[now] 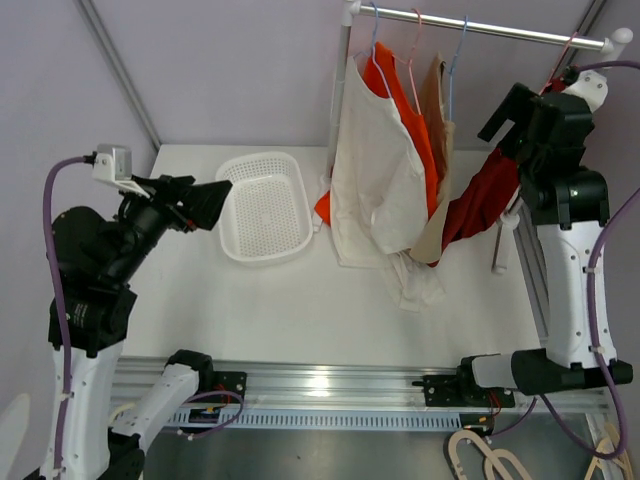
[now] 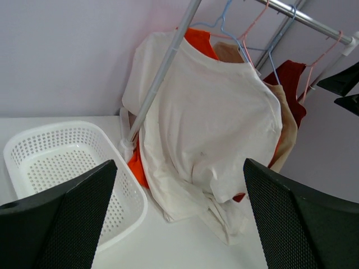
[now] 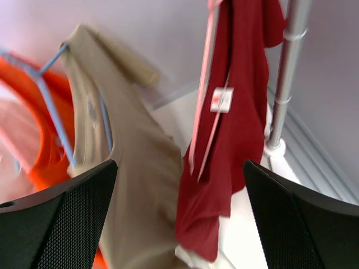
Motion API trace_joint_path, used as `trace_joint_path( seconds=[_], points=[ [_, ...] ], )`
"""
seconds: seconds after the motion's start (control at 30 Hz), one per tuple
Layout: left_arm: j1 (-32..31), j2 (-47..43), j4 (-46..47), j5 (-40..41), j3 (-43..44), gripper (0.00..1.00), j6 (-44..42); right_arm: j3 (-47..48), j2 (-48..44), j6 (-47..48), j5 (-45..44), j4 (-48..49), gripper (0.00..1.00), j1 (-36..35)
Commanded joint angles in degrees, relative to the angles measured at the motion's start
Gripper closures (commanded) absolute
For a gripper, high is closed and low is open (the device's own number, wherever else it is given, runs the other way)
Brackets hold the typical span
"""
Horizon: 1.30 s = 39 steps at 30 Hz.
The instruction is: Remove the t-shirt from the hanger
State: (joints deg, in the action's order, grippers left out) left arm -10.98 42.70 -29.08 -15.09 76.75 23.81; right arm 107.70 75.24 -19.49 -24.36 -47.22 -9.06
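surface (image 1: 300, 300): white, garment rack at its 1 o'clock corner, rail (image 1: 480, 28) running across from 12 towards 3.

four shirts share the rail, packed touching. cream t-shirt (image 1: 375, 170) hangs at the 9 o'clock end with its hem pooled on the surface. the orange t-shirt (image 1: 400, 100) and tan t-shirt (image 1: 437, 110) hang behind it, and the red t-shirt (image 1: 485, 200) hangs at the 3 o'clock end. the task names no colour, so i cannot tell which one is meant. cream and red look likeliest.

basket (image 1: 262, 205): at 11 o'clock on the surface, nothing in it.

hangers: thin wire, blue hanger (image 1: 374, 40) under the cream collar, pink hanger (image 3: 207, 84) inside the red shirt.

left gripper (image 1: 215, 203): fingers spread wide and holding nothing, at 9 o'clock, well apart from the rack, facing the cream shirt. right gripper (image 1: 505, 118): fingers likewise spread and empty, high up just beside the red shirt.

risks, as judged:
- crowded fabric: a pinch may catch two shirts together.
- pulling cloth without steadying the hanger may drag the hook off the rail, so the hanger comes away with the shirt.
- a narrow collar may snag on the hanger shoulders and stretch.
- a hard sideways tug may tip the light rack.
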Motion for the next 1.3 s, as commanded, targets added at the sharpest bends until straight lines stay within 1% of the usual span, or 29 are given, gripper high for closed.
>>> trace_joint_path(
  seconds=[0.0, 0.07, 0.1, 0.17, 0.23, 0.33, 0.37, 0.43, 0.5, 0.57, 0.6, 0.63, 0.8, 0.83, 0.87, 0.9, 0.93, 1.03, 1.17, 1.27],
  points=[
    [-0.4, 5.5, -3.2, 2.9, 7.9, 0.01, -3.3, 7.9, 3.4, 0.2, 5.4, -3.1, 0.0, 4.5],
    [-0.4, 7.8, -3.3, 1.6, 10.6, 0.01, -3.2, 10.0, 6.8, 0.3, 6.0, -3.5, 0.01, 5.9],
    [-0.4, 10.4, -3.2, 1.0, 12.6, 0.0, -2.7, 11.5, 7.9, 0.2, 6.3, -3.6, 0.0, 7.0],
    [-0.4, 12.7, -2.9, -1.1, 15.1, 0.01, -2.3, 12.0, 10.3, 0.2, 7.7, -2.8, 0.0, 7.9],
    [-0.5, 15.5, -1.4, -2.0, 15.5, 0.01, -2.2, 11.7, 11.6, 0.0, 8.2, -1.9, 0.01, 8.5],
    [-2.4, 18.3, 1.2, 1.5, 14.7, 0.01, -5.2, 10.1, 13.2, -0.8, 4.9, -0.1, 0.01, 8.5],
    [-3.3, 19.2, 1.4, 3.0, 14.9, 0.0, -6.0, 9.0, 13.3, -0.8, 4.2, 1.1, 0.07, 8.5],
    [-4.0, 21.0, 2.3, 4.3, 15.1, 0.0, -8.0, 6.9, 12.7, -1.0, 3.9, 3.6, 0.15, 8.5],
    [-4.5, 21.6, 3.4, 5.9, 15.5, 0.01, -9.0, 5.4, 13.0, -0.8, 2.9, 6.1, 0.16, 10.1],
    [-4.5, 22.6, 3.7, 6.5, 16.6, 0.0, -9.7, 6.6, 14.0, -0.2, 2.0, 6.2, 0.18, 10.1],
    [-4.6, 22.9, 3.6, 6.9, 16.9, 0.0, -9.9, 7.4, 15.1, 0.0, 1.7, 5.8, 0.2, 10.1],
    [-4.6, 23.4, 3.4, 6.9, 17.2, 0.01, -10.2, 8.3, 15.5, 0.1, 1.5, 5.0, 0.25, 10.1],
    [-4.7, 23.2, 3.7, 7.0, 17.5, 0.01, -10.5, 9.0, 15.5, 1.1, 0.5, 6.3, 0.27, 9.9],
    [-4.7, 23.0, 3.8, 6.7, 17.2, 0.0, -10.4, 9.1, 15.6, 1.3, -0.2, 6.4, 0.36, 9.9],
    [-4.8, 22.9, 3.9, 6.7, 17.0, 0.01, -10.4, 9.1, 15.6, 1.6, -0.2, 6.6, 0.41, 9.9],
    [-4.8, 22.9, 4.0, 6.7, 16.9, 0.01, -10.3, 8.9, 15.6, 1.6, -0.2, 6.8, 0.47, 9.9],
    [-4.9, 22.9, 4.0, 6.7, 16.8, 0.01, -10.3, 8.9, 15.7, 1.9, -0.2, 6.9, 0.58, 9.9],
    [-5.2, 22.7, 4.1, 6.7, 16.6, 0.0, -10.2, 8.8, 15.4, 2.7, -0.7, 7.4, 0.58, 9.6],
    [-5.4, 22.4, 4.6, 6.7, 15.9, 0.0, -10.3, 9.5, 15.1, 3.9, -2.3, 7.8, 0.55, 9.3],
    [-5.5, 22.4, 4.6, 6.4, 15.6, 0.01, -10.4, 10.2, 15.4, 5.2, -4.4, 8.3, 0.56, 9.2]
  ],
)
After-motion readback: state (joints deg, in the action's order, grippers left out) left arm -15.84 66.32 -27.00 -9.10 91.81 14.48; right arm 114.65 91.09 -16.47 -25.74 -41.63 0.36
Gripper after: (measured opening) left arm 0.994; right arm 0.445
